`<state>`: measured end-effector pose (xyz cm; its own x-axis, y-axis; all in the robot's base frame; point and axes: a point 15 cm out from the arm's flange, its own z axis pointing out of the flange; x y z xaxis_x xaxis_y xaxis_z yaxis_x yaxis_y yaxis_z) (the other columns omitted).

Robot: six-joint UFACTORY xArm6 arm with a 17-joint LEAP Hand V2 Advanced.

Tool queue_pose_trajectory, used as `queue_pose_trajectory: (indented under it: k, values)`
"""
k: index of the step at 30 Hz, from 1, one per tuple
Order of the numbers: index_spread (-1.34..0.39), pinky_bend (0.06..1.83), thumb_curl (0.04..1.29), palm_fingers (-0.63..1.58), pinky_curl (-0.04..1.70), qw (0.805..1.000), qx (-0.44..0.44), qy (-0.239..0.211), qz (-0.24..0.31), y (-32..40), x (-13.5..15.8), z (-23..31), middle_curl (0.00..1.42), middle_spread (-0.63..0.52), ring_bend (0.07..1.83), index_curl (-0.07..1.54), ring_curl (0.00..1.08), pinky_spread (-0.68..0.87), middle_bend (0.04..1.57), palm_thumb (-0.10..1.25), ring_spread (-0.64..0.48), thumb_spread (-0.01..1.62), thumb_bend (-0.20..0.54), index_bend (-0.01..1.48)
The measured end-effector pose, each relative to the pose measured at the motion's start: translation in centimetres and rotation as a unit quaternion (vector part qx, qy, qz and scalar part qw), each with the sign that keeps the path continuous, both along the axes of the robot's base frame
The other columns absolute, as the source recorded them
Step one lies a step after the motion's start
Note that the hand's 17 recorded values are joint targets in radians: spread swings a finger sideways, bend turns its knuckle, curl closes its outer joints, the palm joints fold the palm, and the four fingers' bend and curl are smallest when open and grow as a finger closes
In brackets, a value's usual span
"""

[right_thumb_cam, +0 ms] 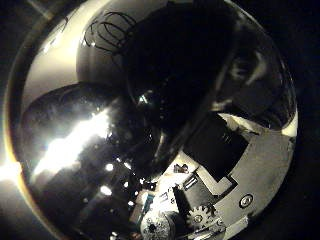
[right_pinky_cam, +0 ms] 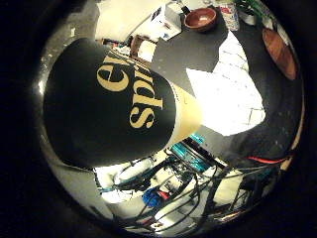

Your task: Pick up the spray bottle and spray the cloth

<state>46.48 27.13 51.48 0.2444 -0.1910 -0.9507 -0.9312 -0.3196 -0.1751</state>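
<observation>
One black spray bottle (right_pinky_cam: pixel 109 109) fills the palm's view; robot hand (right_thumb_cam: pixel 220 195) grip unclear.

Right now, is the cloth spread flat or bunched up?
Spread flat. The white cloth lies open on the dark table below the bottle, edges visible, no bunching seen.

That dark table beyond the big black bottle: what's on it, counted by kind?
Black spray bottle with gold lettering, close to the palm, not on the table: 1
White cloth on the dark table: 1
Reddish-brown bowl: 1
Brown wooden plate: 1
White box: 1
Packet by the bowl: 1
Total: at least 6
</observation>
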Motion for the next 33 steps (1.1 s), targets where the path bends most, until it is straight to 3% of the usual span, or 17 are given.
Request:
queue_pose_trajectory:
  k: [7, 22, 33]
  values:
    - [-0.24, 1.16, 0.44, 1.12, 1.10, 0.999, 0.041, -0.013, -0.030, 4.7, 2.7, -0.7, 0.82, -0.17, 1.40, 0.78, 0.71, -0.24, 1.30, 0.85, -0.21, 1.26, -0.012, 1.15]
    - [-0.24, 1.15, 0.45, 1.12, 1.11, 0.997, 0.051, 0.042, -0.028, 12.9, 4.5, -8.1, 0.83, -0.17, 1.39, 0.78, 0.72, -0.23, 1.30, 0.85, -0.21, 1.26, -0.012, 1.15]
    - [-0.24, 1.15, 0.45, 1.12, 1.11, 0.999, 0.050, -0.001, -0.015, 16.2, 4.3, -11.9, 0.83, -0.17, 1.39, 0.77, 0.72, -0.24, 1.30, 0.86, -0.21, 1.25, -0.012, 1.15]
